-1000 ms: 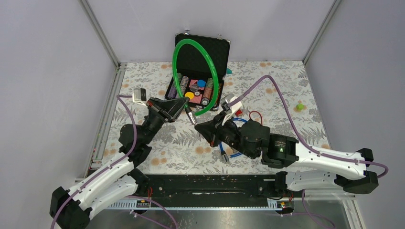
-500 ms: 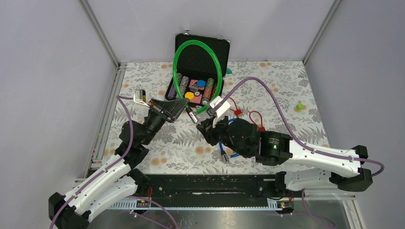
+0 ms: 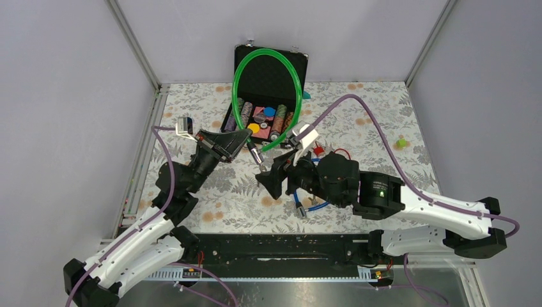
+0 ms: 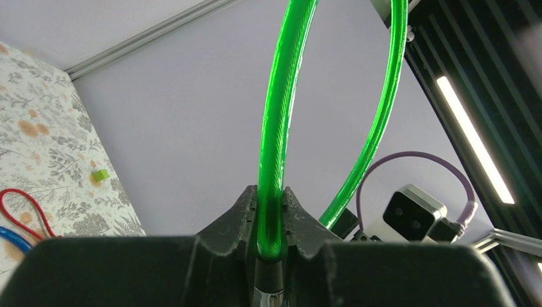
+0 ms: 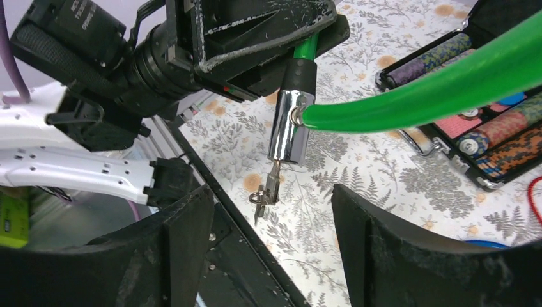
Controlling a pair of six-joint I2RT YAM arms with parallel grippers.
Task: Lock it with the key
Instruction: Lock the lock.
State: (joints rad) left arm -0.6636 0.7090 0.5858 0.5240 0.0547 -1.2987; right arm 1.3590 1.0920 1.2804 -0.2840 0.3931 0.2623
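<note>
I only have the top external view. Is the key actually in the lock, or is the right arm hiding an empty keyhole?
Observer: The right wrist view shows the key seated in the bottom of the chrome lock barrel, with its key ring dangling.
Operator: Is the right gripper holding it?
Observer: No. The right gripper is open, with its jaws on either side of the key and clear of it.
Operator: What steadies the lock?
Observer: The left wrist view shows the left gripper shut on the green cable.
</note>
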